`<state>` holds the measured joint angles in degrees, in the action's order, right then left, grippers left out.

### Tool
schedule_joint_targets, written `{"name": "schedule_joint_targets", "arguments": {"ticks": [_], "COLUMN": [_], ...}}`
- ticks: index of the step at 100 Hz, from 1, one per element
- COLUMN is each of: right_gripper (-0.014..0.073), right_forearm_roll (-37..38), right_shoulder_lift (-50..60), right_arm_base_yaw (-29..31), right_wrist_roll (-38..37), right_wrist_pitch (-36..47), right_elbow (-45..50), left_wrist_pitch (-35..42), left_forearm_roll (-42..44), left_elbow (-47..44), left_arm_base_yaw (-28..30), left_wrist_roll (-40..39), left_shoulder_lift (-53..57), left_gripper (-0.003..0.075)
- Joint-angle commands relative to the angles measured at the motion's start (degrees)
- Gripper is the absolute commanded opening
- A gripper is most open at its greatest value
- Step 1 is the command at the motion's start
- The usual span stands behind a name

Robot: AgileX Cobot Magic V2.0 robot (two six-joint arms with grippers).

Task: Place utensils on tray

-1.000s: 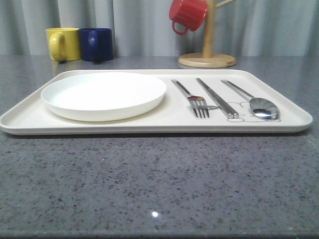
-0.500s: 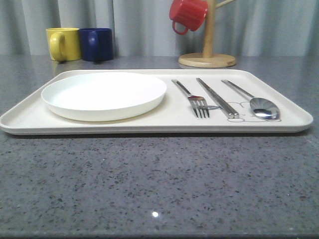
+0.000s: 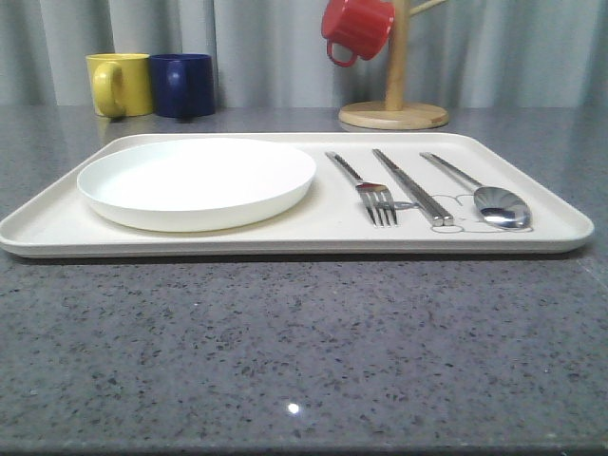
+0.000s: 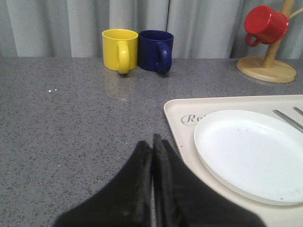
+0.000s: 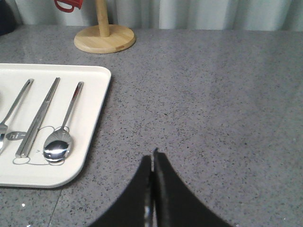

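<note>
The cream tray point(image 3: 57, 226) lies across the table. On its left half rests the white plate point(image 3: 197, 180). To the plate's right lie the fork point(image 3: 366, 187), the chopsticks point(image 3: 412, 185) and the spoon point(image 3: 484, 195), side by side. My left gripper point(image 4: 152, 142) is shut and empty, held over bare counter just off the tray's point(image 4: 176, 118) left end, near the plate point(image 4: 251, 151). Shut with nothing in it, my right gripper point(image 5: 154, 158) hovers over counter off the tray's point(image 5: 97, 101) right end, where the spoon point(image 5: 59, 144), chopsticks point(image 5: 38, 118) and fork point(image 5: 14, 106) lie.
A yellow mug point(image 3: 121, 84) and a navy mug point(image 3: 184, 85) stand at the back left. A wooden mug stand point(image 3: 394, 114) with a red mug point(image 3: 356, 28) hanging on it is at the back right. Grey curtains close off the rear.
</note>
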<state>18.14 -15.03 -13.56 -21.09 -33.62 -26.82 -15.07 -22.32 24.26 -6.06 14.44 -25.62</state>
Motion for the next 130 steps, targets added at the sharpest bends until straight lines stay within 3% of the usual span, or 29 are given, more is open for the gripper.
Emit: {"name": "schedule_joint_targets", "arguments": {"ticks": [1,18,40,68,95,130], "right_gripper": [-0.0069,-0.0069,-0.0069,-0.0069,-0.0069,-0.0069], "right_forearm_roll": [1.6,-3.1,-15.8,-15.8,-16.0,-16.0], "right_shoulder_lift": [0.3,4.9,12.8,16.7,16.7,16.7], "right_arm_base_yaw": [1.2,7.3,14.2,15.0,15.0,15.0], "right_wrist_roll": [0.4,5.1,16.2,16.2,15.3,15.1], "right_wrist_pitch": [5.8,9.9,17.5,24.6,36.8,36.9], "right_elbow": [-1.2,1.8,9.5,19.3,28.5,28.4], "left_wrist_pitch": [4.1,4.1,4.1,4.0,4.0,4.0], "left_forearm_roll": [-0.3,-0.3,-0.3,-0.3,-0.3,-0.3], "left_elbow": [1.6,1.6,1.6,1.6,1.6,1.6], "left_arm_base_yaw": [-0.1,-0.1,-0.1,-0.1,-0.1,-0.1], "left_wrist_roll": [0.2,0.2,0.2,0.2,0.2,0.2], "left_shoulder_lift": [-0.2,-0.2,-0.2,-0.2,-0.2,-0.2], "left_gripper": [-0.0019,-0.0019,-0.0019,-0.0019,-0.0019,-0.0019]}}
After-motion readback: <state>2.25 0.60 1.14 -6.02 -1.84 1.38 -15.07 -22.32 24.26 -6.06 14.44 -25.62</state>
